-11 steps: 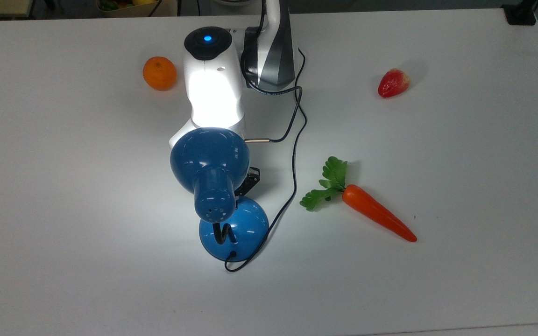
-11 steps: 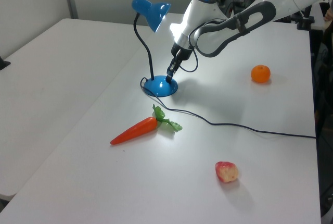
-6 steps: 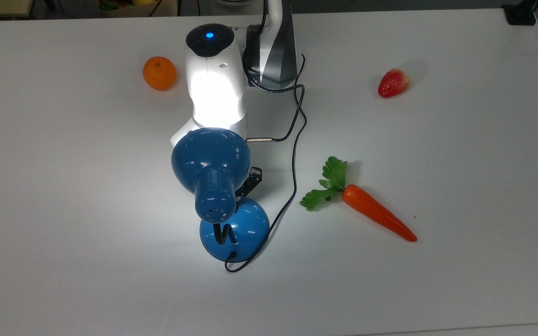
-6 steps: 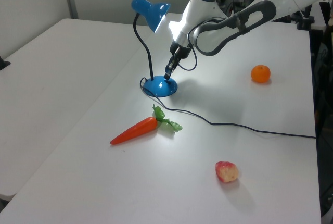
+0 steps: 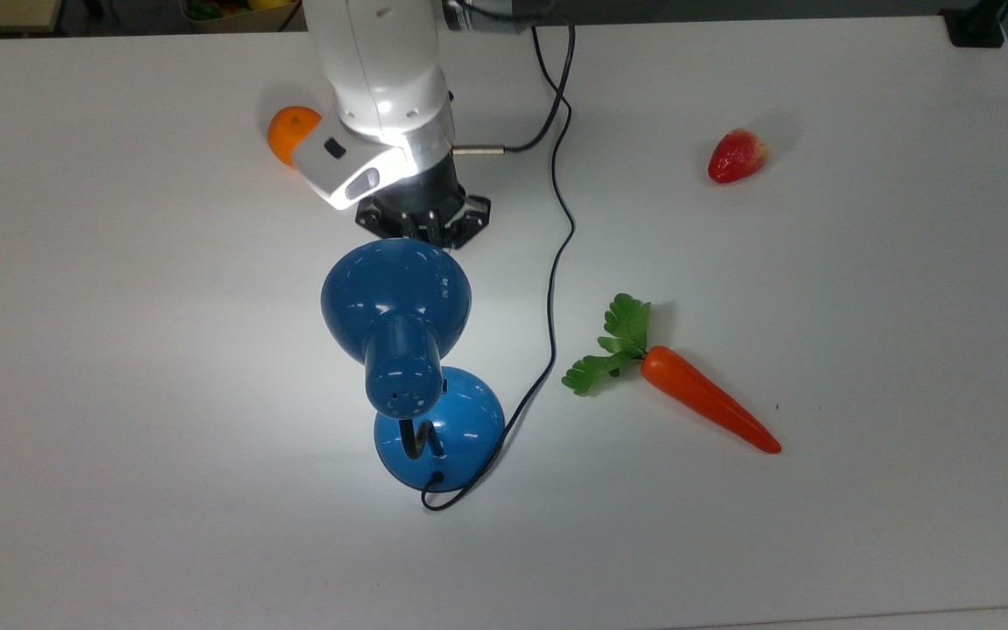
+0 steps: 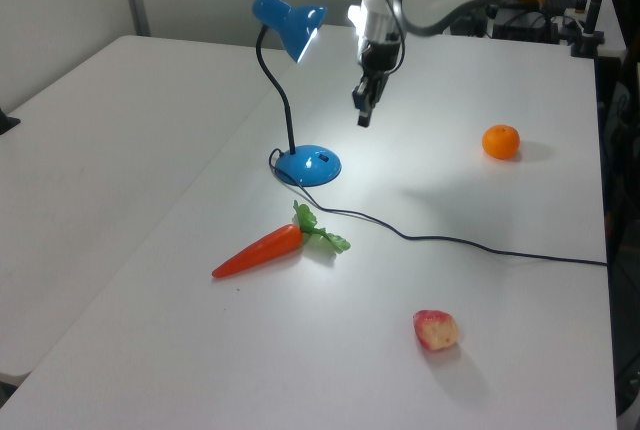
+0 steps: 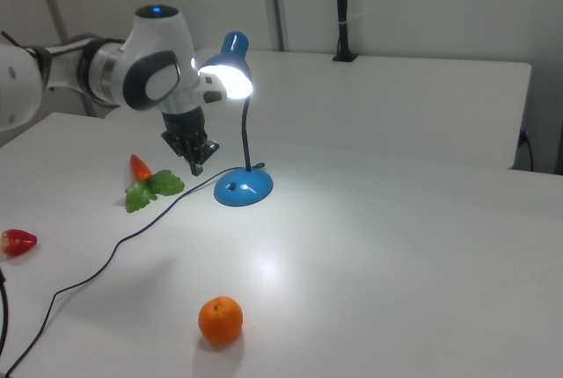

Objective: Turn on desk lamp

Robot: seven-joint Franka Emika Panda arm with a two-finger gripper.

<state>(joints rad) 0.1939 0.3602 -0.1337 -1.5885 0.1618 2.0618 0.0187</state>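
Blue desk lamp (image 6: 296,156) glows on the white table (image 6: 150,130) — the tool (image 6: 364,110) hangs above, fingers pressed together.

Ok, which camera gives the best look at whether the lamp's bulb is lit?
The right view: the lamp shade opens toward that camera and glows bright white inside. The top view looks down on the back of the shade, with only a pool of light on the table. The left view shows the shade side-on, its rim brightly lit.
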